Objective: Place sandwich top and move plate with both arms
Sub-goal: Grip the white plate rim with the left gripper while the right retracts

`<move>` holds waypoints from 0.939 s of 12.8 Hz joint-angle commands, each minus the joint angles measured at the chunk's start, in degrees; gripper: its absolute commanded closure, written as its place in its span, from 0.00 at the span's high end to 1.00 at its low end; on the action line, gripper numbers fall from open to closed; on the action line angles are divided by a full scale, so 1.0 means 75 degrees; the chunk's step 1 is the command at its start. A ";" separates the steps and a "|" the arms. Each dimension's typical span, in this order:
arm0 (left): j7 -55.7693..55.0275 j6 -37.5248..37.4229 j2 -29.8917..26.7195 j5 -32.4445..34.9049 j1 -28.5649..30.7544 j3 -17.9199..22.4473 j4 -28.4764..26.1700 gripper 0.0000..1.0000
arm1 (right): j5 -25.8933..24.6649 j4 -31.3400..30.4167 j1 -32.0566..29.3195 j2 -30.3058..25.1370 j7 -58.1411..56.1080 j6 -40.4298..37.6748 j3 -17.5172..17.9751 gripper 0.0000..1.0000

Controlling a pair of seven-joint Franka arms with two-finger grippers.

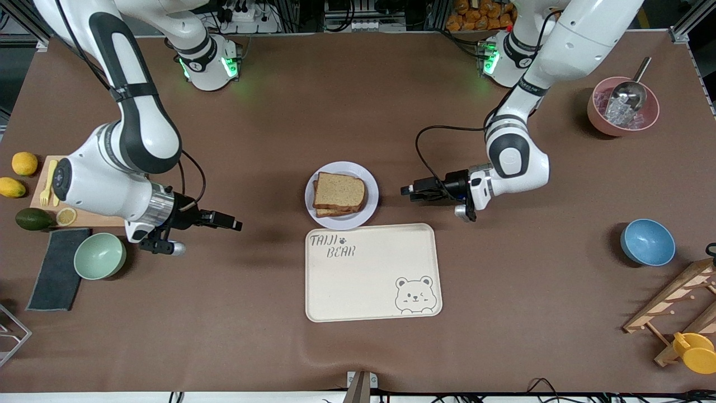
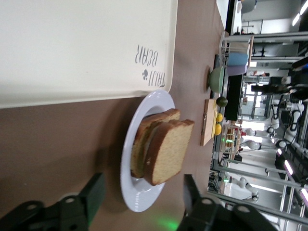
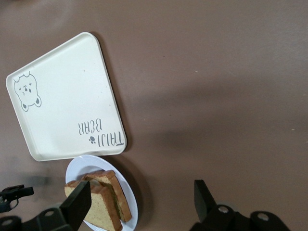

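Observation:
The sandwich top (image 1: 338, 191), a plain tan slice with a brown crust, lies on the stacked bread on the plate (image 1: 341, 167) at the table's middle. My left gripper (image 1: 404, 190) is open and empty, low over the table beside the plate toward the left arm's end. In the left wrist view the plate (image 2: 139, 197) and the sandwich top (image 2: 168, 151) sit ahead of the open left gripper (image 2: 142, 192). My right gripper (image 1: 238, 225) is open and empty, over the table toward the right arm's end. The right wrist view shows the plate (image 3: 79, 166) and the sandwich top (image 3: 103, 204) by the right gripper (image 3: 140, 199).
The cream bear-printed tray (image 1: 372, 271) lies just nearer the front camera than the plate. A green bowl (image 1: 99, 256), grey cloth (image 1: 56, 268) and cutting board (image 1: 42, 193) are at the right arm's end. A blue bowl (image 1: 647, 242), pink bowl (image 1: 622, 106) and wooden rack (image 1: 677, 302) are at the left arm's end.

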 commanded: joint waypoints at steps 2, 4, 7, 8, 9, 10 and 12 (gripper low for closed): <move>0.0693 -0.0023 0.0519 -0.0310 -0.0004 -0.0039 0.0115 0.58 | -0.0518 0.1035 -0.0967 0.0230 -0.0113 -0.1153 0.0134 0.97; 0.0693 -0.0023 0.0601 -0.0357 -0.0004 -0.0074 0.0115 0.54 | -0.0577 0.1152 -0.1319 0.0230 -0.0300 -0.1165 0.0134 0.98; 0.1008 -0.0023 0.0836 -0.0978 -0.0133 -0.0285 0.0221 0.54 | -0.2128 0.1863 -0.1415 0.0207 -0.0348 -0.1853 0.0134 1.00; 0.1009 -0.0023 0.0929 -0.0990 -0.0156 -0.0285 0.0279 0.54 | -0.2553 0.2215 -0.1415 0.0207 -0.0348 -0.2332 0.0146 1.00; 0.1021 -0.0011 0.1023 -0.0990 -0.0191 -0.0285 0.0349 0.54 | -0.2708 0.2544 -0.1391 0.0195 -0.0359 -0.2766 0.0146 1.00; 0.1021 -0.0011 0.1059 -0.0990 -0.0261 -0.0274 0.0373 0.53 | -0.2814 0.2733 -0.1391 0.0160 -0.0348 -0.3095 0.0146 1.00; 0.1021 0.0001 0.1153 -0.1106 -0.0285 -0.0285 0.0466 0.47 | -0.3596 0.2898 -0.1403 0.0090 -0.0499 -0.3227 0.0158 1.00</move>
